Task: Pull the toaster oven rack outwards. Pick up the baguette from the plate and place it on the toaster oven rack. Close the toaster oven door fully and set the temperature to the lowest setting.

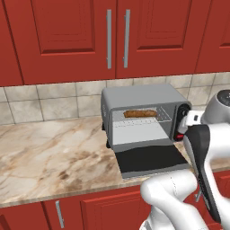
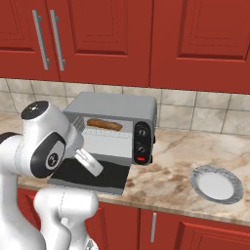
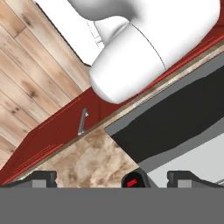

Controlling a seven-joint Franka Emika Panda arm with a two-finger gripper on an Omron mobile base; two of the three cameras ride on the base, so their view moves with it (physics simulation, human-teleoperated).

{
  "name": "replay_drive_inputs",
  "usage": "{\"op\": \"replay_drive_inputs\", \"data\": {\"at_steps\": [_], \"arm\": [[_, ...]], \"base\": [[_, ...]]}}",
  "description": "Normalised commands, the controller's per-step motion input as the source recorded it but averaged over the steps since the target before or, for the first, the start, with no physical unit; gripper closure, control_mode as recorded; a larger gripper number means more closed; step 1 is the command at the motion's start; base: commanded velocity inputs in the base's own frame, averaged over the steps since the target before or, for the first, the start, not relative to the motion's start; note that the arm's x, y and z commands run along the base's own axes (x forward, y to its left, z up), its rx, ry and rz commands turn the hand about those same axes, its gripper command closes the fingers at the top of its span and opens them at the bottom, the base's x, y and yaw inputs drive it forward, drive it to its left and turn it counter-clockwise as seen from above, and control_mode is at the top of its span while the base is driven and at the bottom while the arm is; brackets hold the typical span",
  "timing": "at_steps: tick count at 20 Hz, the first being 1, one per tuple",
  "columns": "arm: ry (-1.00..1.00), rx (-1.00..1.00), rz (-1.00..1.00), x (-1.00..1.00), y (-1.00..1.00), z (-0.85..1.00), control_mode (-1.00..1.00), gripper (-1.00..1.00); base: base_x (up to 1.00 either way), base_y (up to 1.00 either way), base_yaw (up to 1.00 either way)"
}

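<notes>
No brand or writing can be read anywhere. The fingers (image 3: 112, 177) stand wide apart and hold nothing, just above the lowered toaster oven door (image 3: 175, 127), its red button (image 3: 132, 182) between them. Beyond the fingers, the baguette (image 1: 140, 114) lies on the toaster oven rack (image 1: 143, 120); the plate (image 2: 217, 186) sits bare on the worktop (image 2: 171, 171)

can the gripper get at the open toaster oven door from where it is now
Probably yes. The open gripper hovers right over the toaster oven door, which lies flat and open on the counter edge with nothing on it. The baguette already sits inside on the toaster oven rack, clear of the door.
</notes>
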Motion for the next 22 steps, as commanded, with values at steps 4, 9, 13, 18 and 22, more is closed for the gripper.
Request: {"op": "replay_drive_inputs", "data": {"at_steps": [4,9,13,18,22], "arm": [[0.00,0.00,-0.03,-0.14,0.00,-0.05,-1.00,-1.00],[-0.01,0.03,0.00,-0.09,-0.01,-0.02,-1.00,-1.00],[-0.01,0.10,0.00,-0.11,-0.10,-0.05,-1.00,-1.00],[0.00,0.12,0.00,-0.10,-0.13,-0.10,-1.00,-1.00],[0.00,0.13,-0.02,-0.07,-0.13,-0.14,-1.00,-1.00]], "base": [[0.00,0.00,0.00],[0.00,0.00,0.00],[0.00,0.00,0.00],[0.00,0.00,0.00],[0.00,0.00,0.00]]}}
